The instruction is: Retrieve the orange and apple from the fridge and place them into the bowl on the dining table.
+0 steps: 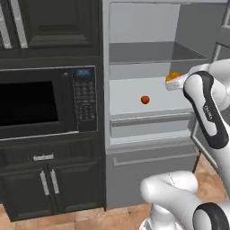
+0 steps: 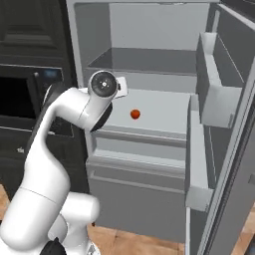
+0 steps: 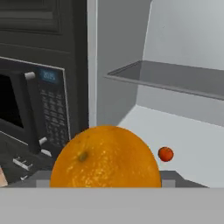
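One dimpled round orange (image 3: 105, 158) between pincer (image 3: 105, 179) tips

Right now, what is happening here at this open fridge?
The white robot arm's gripper holds the yellow-orange round orange between its fingers, at the front of the tall grey fridge. The small red apple sits alone on the pale fridge shelf, not yet picked up.
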{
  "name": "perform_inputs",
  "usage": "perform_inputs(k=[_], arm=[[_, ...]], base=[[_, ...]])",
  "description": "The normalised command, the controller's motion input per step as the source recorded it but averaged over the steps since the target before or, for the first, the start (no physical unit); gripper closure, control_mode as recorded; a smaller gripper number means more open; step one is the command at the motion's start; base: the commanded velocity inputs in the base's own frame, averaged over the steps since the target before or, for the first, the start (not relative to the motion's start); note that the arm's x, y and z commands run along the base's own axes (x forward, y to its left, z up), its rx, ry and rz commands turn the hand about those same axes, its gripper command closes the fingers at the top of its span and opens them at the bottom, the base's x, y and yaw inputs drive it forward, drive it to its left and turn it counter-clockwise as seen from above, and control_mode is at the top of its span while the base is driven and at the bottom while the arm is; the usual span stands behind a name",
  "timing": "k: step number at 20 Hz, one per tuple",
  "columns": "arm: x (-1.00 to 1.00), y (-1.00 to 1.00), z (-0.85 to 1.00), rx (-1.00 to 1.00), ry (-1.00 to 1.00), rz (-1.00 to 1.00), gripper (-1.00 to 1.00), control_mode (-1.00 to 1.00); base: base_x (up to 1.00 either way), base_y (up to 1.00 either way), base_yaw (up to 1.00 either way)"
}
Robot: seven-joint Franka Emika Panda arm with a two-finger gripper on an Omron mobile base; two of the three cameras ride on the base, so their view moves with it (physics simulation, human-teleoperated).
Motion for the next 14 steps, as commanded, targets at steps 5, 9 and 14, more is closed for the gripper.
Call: perform_inputs(k=[5, 9, 14], arm=[[0.0, 0.0, 0.0, 0.0, 0.0, 0.0, 1.0, 1.0], [0.0, 0.0, 0.0, 0.0, 0.0, 0.0, 1.0, 1.0], [0.0, 0.0, 0.0, 0.0, 0.0, 0.0, 1.0, 1.0]], base=[[-1.0, 0.63, 0.29], [-0.95, 0.15, 0.52], [-0.62, -0.03, 0.77]])
